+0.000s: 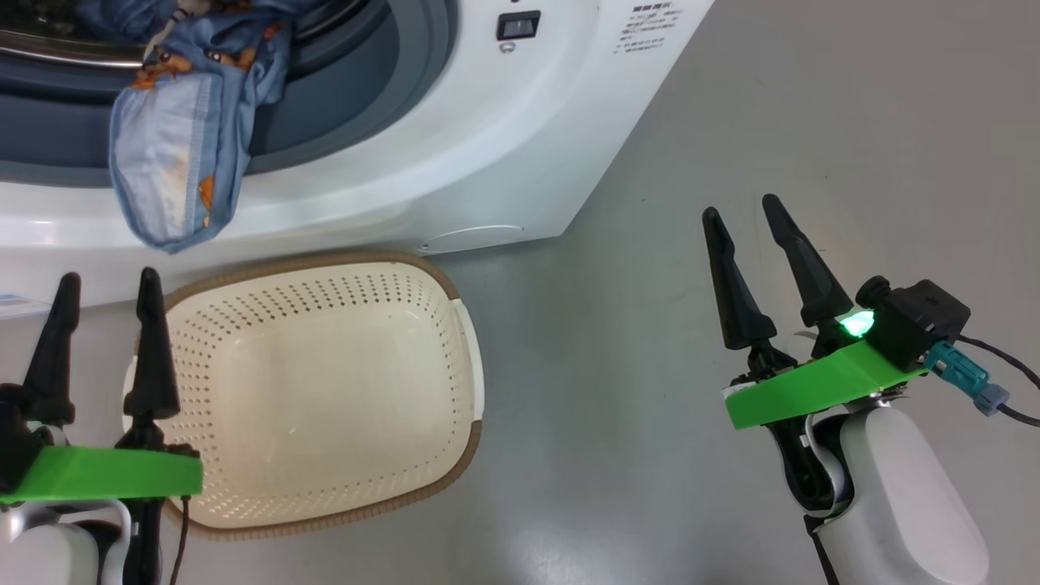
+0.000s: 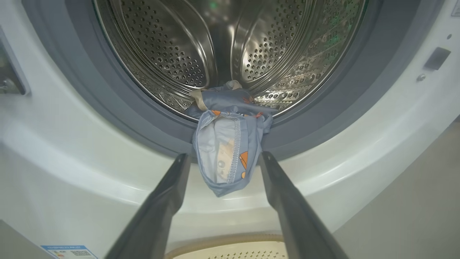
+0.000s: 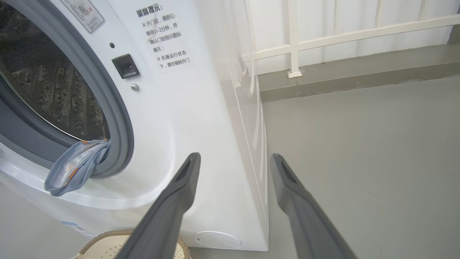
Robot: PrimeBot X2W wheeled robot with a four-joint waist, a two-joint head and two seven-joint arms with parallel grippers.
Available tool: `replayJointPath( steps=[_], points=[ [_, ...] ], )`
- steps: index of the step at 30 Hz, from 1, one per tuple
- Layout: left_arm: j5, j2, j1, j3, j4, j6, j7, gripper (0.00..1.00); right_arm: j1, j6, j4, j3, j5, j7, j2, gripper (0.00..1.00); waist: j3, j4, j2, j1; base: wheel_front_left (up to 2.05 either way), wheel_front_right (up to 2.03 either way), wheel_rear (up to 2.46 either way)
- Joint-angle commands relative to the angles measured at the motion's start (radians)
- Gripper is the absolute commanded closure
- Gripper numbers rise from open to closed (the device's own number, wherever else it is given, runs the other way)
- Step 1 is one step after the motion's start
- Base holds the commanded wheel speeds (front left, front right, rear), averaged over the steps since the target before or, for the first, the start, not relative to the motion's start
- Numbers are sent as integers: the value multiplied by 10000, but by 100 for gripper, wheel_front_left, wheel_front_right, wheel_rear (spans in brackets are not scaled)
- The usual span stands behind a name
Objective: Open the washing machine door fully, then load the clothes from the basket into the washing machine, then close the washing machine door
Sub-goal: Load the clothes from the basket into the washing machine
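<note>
The washing machine [image 1: 487, 146] stands with its mouth uncovered; its door is out of view. The clothes [image 1: 183, 138], light blue with orange bears, hang from the steel drum [image 2: 273, 46] over the grey gasket and down the white front. The cream basket [image 1: 325, 390] sits on the floor just below, with nothing in it. My left gripper [image 1: 109, 278] is open beside the basket's left rim, pointing at the hanging clothes [image 2: 230, 144] from a short way off. My right gripper [image 1: 741, 207] is open over bare floor, right of the machine's corner [image 3: 251, 144].
Grey floor stretches to the right of the machine. A white railing [image 3: 294, 39] on a low kerb stands behind it. A black latch socket [image 1: 518, 26] sits right of the drum opening. A cable [image 1: 1007, 406] trails from my right wrist.
</note>
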Motion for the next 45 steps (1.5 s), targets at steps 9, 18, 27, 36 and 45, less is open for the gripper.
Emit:
replayJointPath(
  steps=[9,18,27,36,45],
  points=[
    [-107,346,-608,147,1068,-383,15,0,153,16,-241,215,-192,-48,49,0,45,32,0,0,0,0,0],
    [-547,588,-2195,-313,2783,-600,510,0,68,16,-240,311,-92,-48,49,0,176,-126,0,0,0,0,0],
    [-1748,627,-3326,-449,4259,-702,1179,0,121,16,-301,348,62,-48,49,0,277,-463,0,0,0,0,0],
    [-2514,928,-3944,-1280,4769,-725,1491,0,115,16,-380,338,134,-48,49,0,436,-570,0,0,0,0,0],
    [-3118,1416,-4581,-2211,5370,-727,1168,100,67,16,-391,357,167,-48,49,0,525,-560,0,0,0,0,0]
  ],
)
